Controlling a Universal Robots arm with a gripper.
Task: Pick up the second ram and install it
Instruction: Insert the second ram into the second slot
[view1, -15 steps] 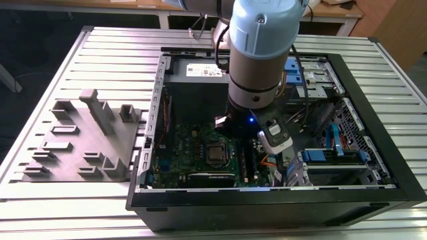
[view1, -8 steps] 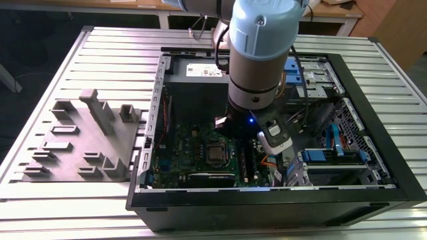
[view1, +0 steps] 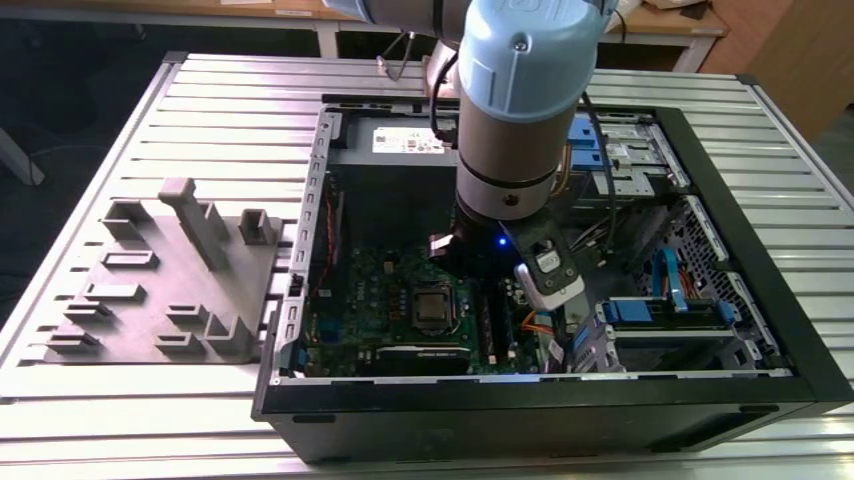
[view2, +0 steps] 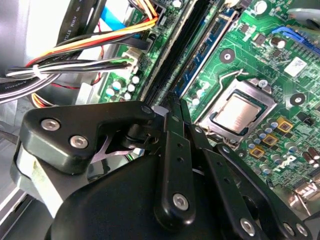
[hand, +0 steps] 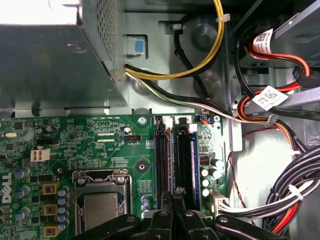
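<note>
I have the arm lowered into the open computer case, and the gripper stands right over the memory slots of the green motherboard, beside the processor socket.

In both wrist views the two fingers are pressed together with almost no gap between them. Their tips meet on the near end of a thin dark strip, which I take to be the second ram seen edge-on. I cannot tell whether the tips pinch its upper edge or only rest on it.

The stick stands on its edge along one slot, so it lies directly under the tips and runs away from them. It is not off to one side. I cannot say whether it is fully seated or only set into the slot.

Its long axis follows the slot, parallel to the neighbouring slot and to the side of the processor socket. In the exterior view this line runs from the near wall of the case toward the far wall. The coloured cables lie on the other side of the slots, apart from the stick.
</note>
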